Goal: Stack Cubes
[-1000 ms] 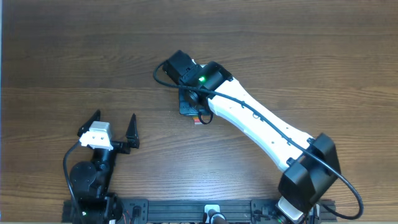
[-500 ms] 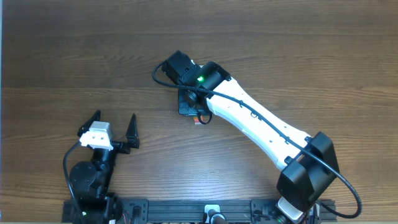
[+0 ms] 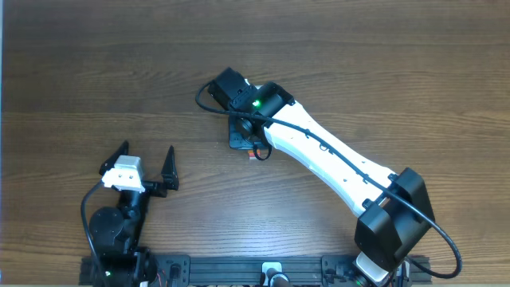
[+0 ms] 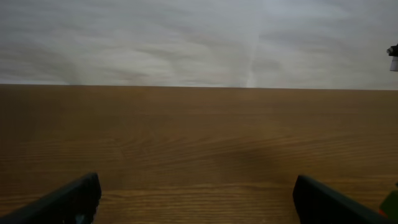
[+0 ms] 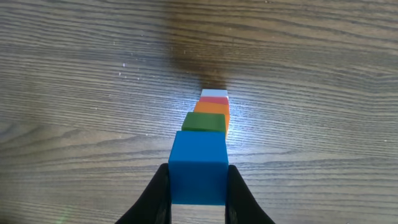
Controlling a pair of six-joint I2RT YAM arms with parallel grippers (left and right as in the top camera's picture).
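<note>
Right wrist view: blue cube (image 5: 198, 163) clamped above a stack of cubes
The right gripper (image 5: 198, 190) has its fingers pressed against two opposite sides of the blue cube, which sits in line over the green cube (image 5: 204, 121), orange cube (image 5: 212, 109), red cube (image 5: 213, 99) and white cube (image 5: 214, 93), piled near the middle of the wooden table (image 3: 382, 72); whether blue and green touch cannot be told. The left gripper (image 3: 145, 163) rests well apart, near its own base, fingers spread wide, holding nothing

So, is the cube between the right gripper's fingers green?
No, the right gripper holds a blue cube; the green cube sits below it.
</note>
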